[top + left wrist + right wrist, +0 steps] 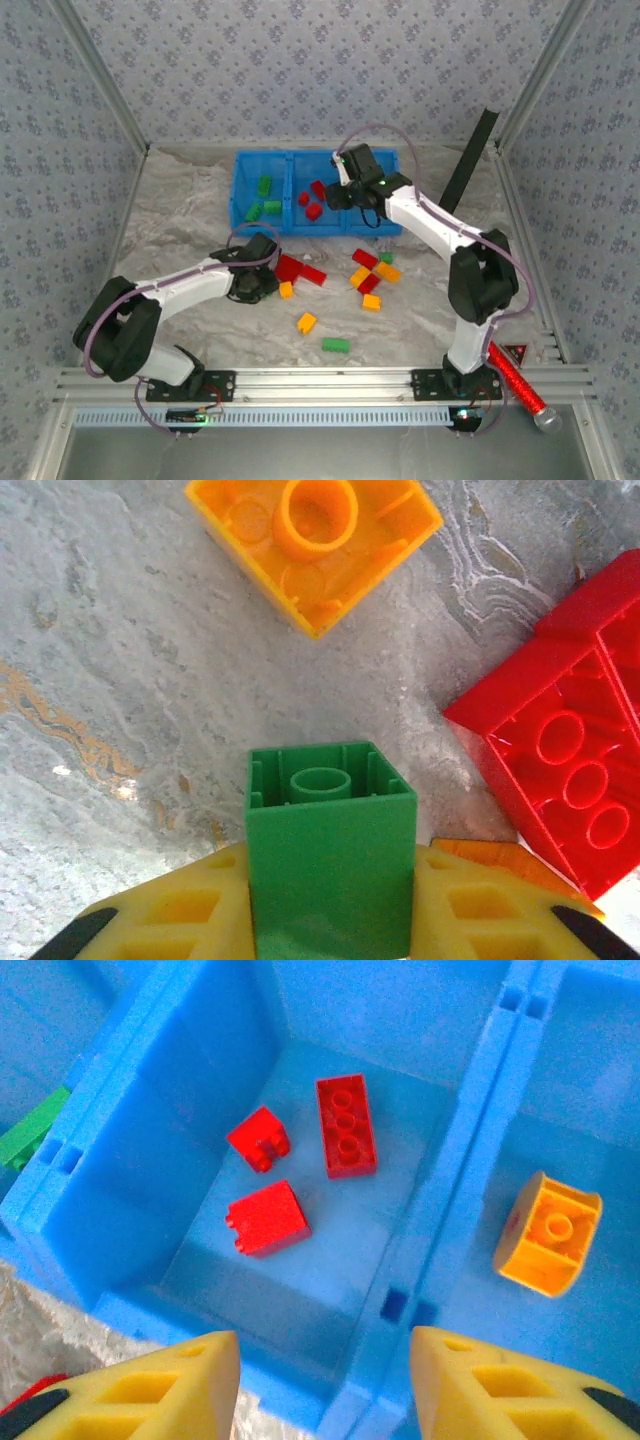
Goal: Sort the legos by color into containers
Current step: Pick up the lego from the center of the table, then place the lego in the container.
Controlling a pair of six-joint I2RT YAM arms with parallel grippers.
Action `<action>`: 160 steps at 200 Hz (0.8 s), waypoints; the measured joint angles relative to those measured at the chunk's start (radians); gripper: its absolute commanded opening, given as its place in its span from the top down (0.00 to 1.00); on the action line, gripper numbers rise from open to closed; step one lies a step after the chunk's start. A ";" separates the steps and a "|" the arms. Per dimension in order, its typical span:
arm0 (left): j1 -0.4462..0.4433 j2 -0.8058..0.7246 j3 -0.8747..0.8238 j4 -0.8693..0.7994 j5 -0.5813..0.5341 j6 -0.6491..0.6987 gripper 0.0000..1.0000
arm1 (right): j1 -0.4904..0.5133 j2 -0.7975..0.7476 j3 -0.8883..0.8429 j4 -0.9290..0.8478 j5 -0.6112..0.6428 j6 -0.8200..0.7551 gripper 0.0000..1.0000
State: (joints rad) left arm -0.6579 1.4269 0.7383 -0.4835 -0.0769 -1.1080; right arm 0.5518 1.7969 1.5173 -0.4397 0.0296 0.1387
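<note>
Left claw (258,284) first: from where I stand it is down on the table amid the loose bricks, and its wrist view has the yellow fingers (160,920) closed on a small green brick (330,850), which fills the gap between them, hollow side up; an upturned orange brick (315,540) lies just beyond it and a red oblong one (565,770) off to the right, both apart from the held piece

Moving right, the blue tray (238,195) stands at the far side; its left compartment holds green bricks (265,186), the middle one holds red bricks (345,1125), and the right one has a single orange brick (548,1232); more bricks wait on the table, among them a green one (336,345) near the front

Right claw (325,1350) hangs over the tray, above the wall between the middle and right compartments, jaws apart with nothing between them

What worries me: the green brick is pinched by smooth walls (a small grip, as far as I can judge), so a quick lift could let it twist or slip out; the green compartment is close to where the right arm hovers, so the two arms might clash over the tray; and a release too far right would drop green among the reds
</note>
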 measured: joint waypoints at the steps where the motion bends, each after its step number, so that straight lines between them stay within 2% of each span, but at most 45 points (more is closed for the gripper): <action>1: 0.000 0.000 0.000 -0.001 -0.001 0.000 0.72 | 0.000 -0.003 -0.002 -0.001 0.000 0.001 0.46; 38: -0.002 -0.042 0.043 -0.133 -0.060 0.061 0.73 | -0.004 -0.175 -0.154 -0.045 0.000 0.027 0.37; 69: 0.015 -0.060 0.198 -0.195 -0.116 0.140 0.74 | -0.005 -0.327 -0.337 -0.085 -0.009 0.119 0.25; 94: 0.050 -0.049 0.322 -0.180 -0.151 0.211 0.74 | 0.002 -0.418 -0.486 -0.112 -0.022 0.219 0.20; 125: 0.139 0.045 0.438 -0.101 -0.182 0.283 0.75 | 0.027 -0.513 -0.634 -0.135 -0.046 0.355 0.19; 160: 0.233 0.225 0.552 -0.024 -0.185 0.339 0.75 | 0.070 -0.580 -0.710 -0.135 -0.058 0.454 0.19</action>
State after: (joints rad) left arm -0.4248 1.6516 1.2900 -0.5076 -0.2623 -0.7689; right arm 0.6220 1.2171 0.8078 -0.5747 -0.0288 0.5922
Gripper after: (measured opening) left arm 0.326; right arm 0.805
